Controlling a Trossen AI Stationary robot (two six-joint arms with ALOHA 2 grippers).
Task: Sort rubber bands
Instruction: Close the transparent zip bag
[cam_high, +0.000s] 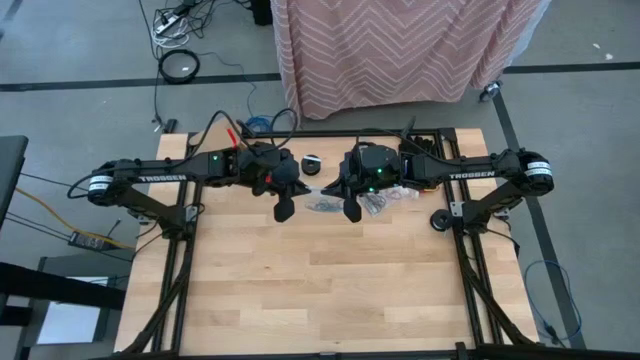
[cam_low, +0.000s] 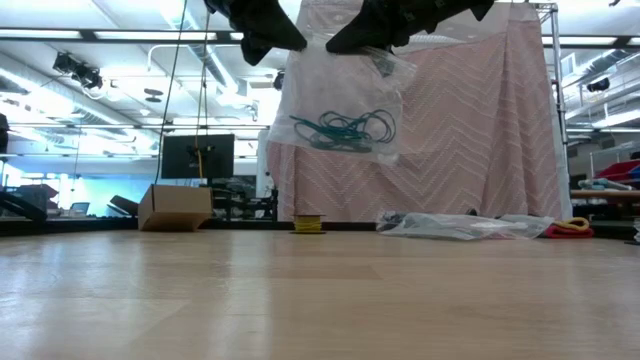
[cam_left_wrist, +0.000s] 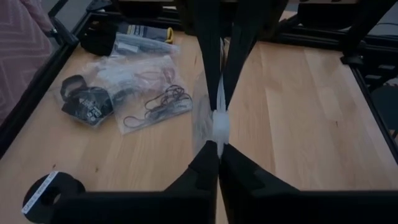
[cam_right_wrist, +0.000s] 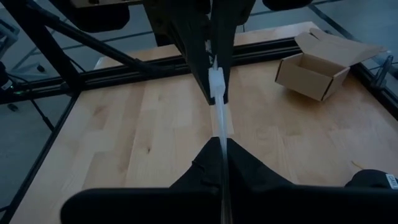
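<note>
Both arms are reaching in over the far middle of the table and holding one clear plastic bag (cam_low: 335, 100) up in the air between them. The left gripper (cam_left_wrist: 219, 163) is pinching the top edge of the bag with its jaws nearly closed on the film, and the right gripper (cam_right_wrist: 222, 163) is clamping the same edge from the opposite side with its jaws fully closed. Holding it from two sides like this is probably meant to keep the mouth of the bag taut so it can be pulled open or tipped out. Inside the hanging bag, a tangle of teal rubber bands (cam_low: 345, 128) is sagging toward the bottom, well above the table (cam_high: 330, 280). More rubber bands, dark and reddish ones (cam_left_wrist: 158, 102), are lying in other clear bags (cam_left_wrist: 140, 81) flat on the wood near the far edge, beside a small black round disc (cam_high: 312, 163). A cardboard box (cam_right_wrist: 320, 65) is sitting off to one side. Whether the bag's mouth is already parted is hard to tell, since both wrist views are catching the film edge-on. The sorting itself looks well along.
</note>
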